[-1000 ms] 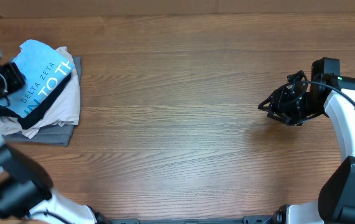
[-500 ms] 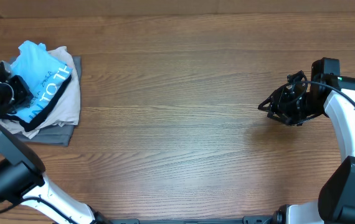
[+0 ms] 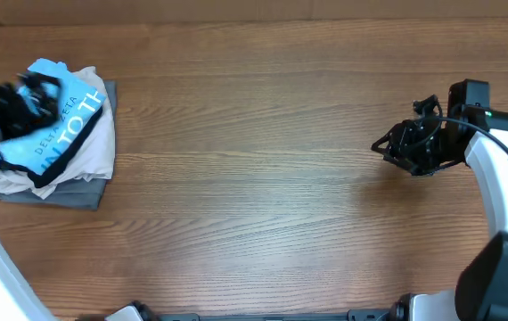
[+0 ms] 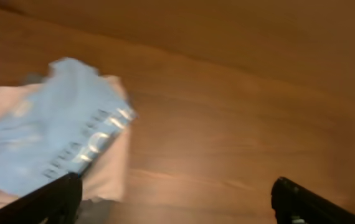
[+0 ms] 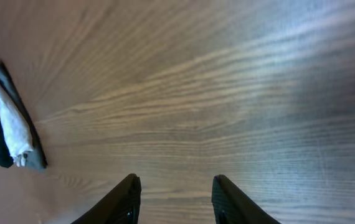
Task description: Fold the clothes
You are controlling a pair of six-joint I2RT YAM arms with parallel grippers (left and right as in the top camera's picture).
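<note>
The clothes (image 3: pixel 62 134) lie in a stack at the table's far left: a sky-blue T-shirt (image 3: pixel 58 120) with white lettering on top, then black, white and grey garments under it. My left gripper (image 3: pixel 36 94), blurred by motion, hovers at the stack's left edge. In the left wrist view it (image 4: pixel 174 202) is open wide with nothing between its fingers, and the blue T-shirt (image 4: pixel 47 137) lies ahead on the left. My right gripper (image 3: pixel 388 147) hangs over bare wood at the right. It (image 5: pixel 176 193) is open and holds nothing.
The wooden table (image 3: pixel 254 178) stretches between the two arms. In the right wrist view the stack of clothes (image 5: pixel 6 130) shows edge-on at the far left. The table's back edge (image 3: pixel 254 22) runs along the top.
My left gripper has opened wide and let go of the blue T-shirt, which now lies on the stack. The left arm has risen. The right arm has barely moved.
</note>
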